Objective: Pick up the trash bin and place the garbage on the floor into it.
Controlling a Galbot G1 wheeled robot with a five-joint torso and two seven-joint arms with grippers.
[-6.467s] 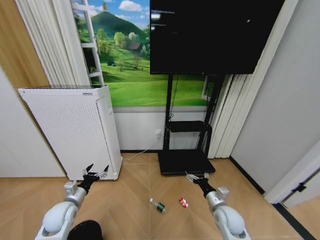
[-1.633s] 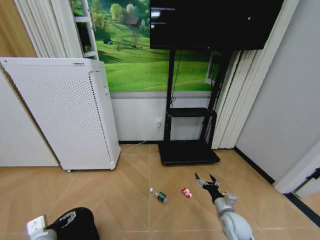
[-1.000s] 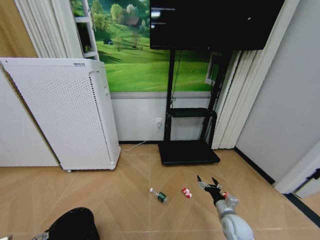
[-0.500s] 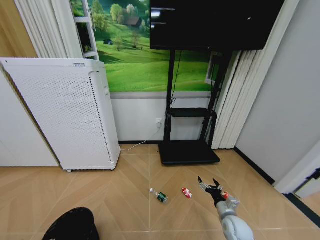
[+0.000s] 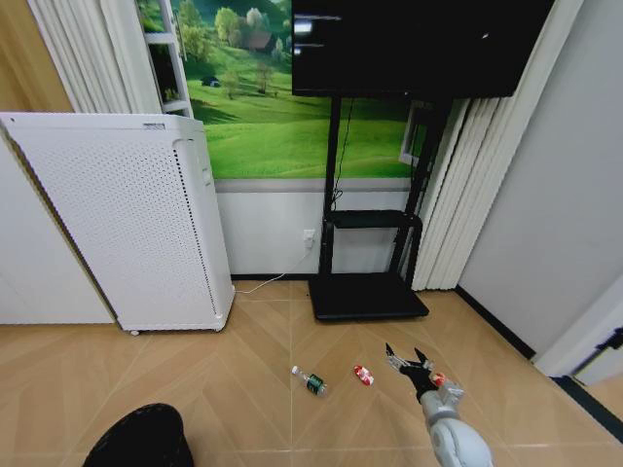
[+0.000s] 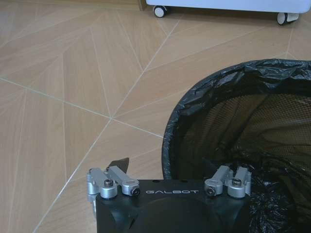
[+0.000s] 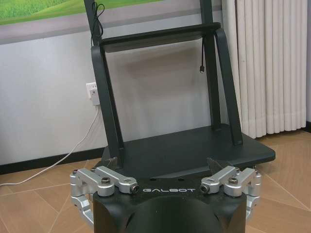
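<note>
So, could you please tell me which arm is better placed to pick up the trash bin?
The left, probably. Its hand sits open at the trash bin, one finger outside the rim. The right hand hovers open above the floor near a wrapper.

"GALBOT" on left gripper [image 6: 170,167] housing, "GALBOT" on right gripper [image 7: 164,162] housing

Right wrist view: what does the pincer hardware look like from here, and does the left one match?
The right pincer has a black body lettered GALBOT, silver metal knuckle brackets with dark screws, and dark pointed tips. In the head view its arm is light grey, with a small red object on the floor behind the wrist. The left pincer has the same black body, lettering and silver brackets.
</note>
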